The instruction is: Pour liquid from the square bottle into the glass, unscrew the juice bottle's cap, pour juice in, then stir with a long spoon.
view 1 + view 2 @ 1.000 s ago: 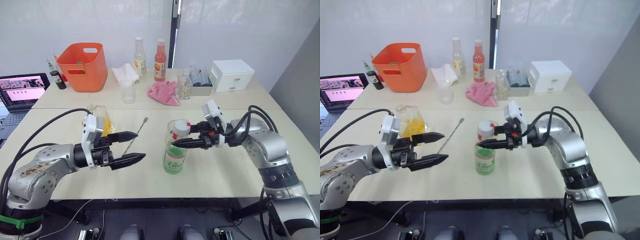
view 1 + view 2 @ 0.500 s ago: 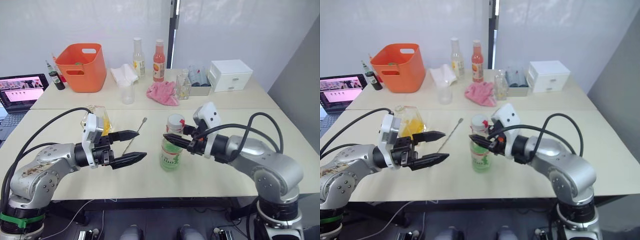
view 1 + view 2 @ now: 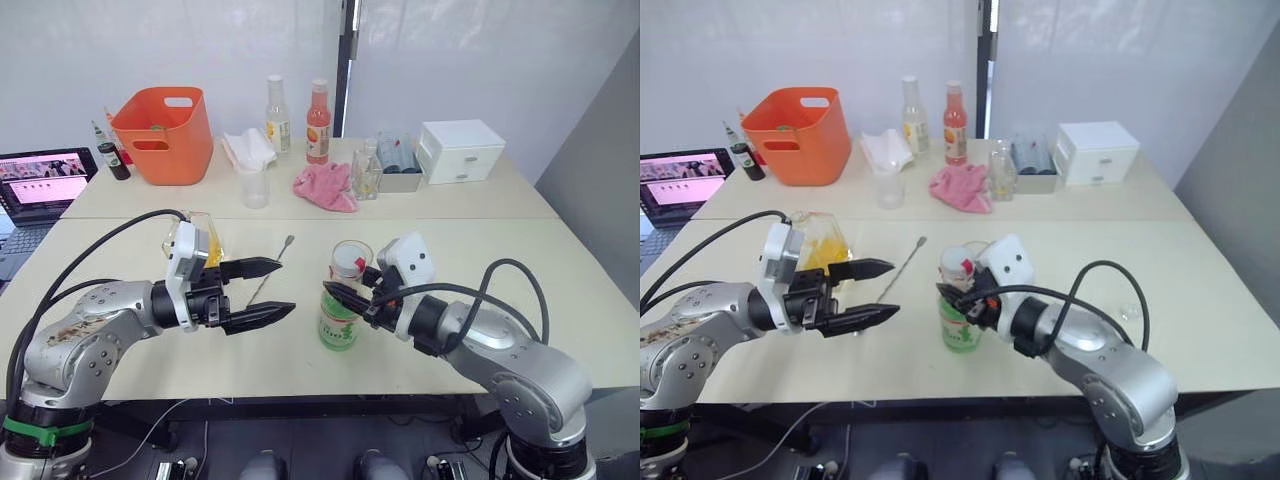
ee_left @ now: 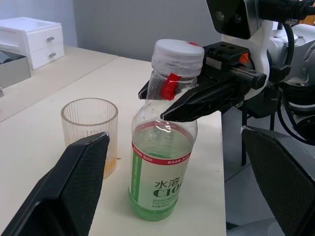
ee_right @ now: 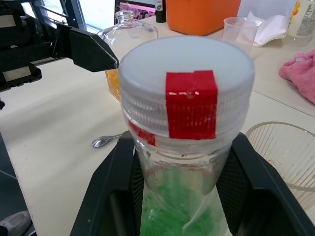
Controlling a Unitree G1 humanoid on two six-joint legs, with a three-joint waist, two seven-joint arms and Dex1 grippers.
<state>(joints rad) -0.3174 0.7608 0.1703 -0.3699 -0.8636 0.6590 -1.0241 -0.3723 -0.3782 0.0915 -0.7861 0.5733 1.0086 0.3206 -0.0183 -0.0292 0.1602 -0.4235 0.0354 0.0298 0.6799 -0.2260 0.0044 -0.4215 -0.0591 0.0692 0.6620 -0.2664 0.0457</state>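
Right gripper [image 4: 170,101] has swung in low, now pinching juice bottle [image 3: 340,312] neck under the cap [image 5: 187,81], mid-tabletop beside the glass [image 4: 90,129]; unscrewing seemingly next. Left gripper [image 3: 272,290] spread, hovering.

I count one juice bottle [image 3: 340,318], one cap [image 4: 177,53], one glass [image 4: 90,132], one square bottle [image 3: 198,238] and one spoon [image 3: 270,268]. Farther back I see two tall bottles [image 3: 277,112], one small cup [image 3: 256,185], one orange basket [image 3: 166,132], one pink cloth [image 3: 326,186], one white drawer box [image 3: 462,150] and one laptop [image 3: 38,185].
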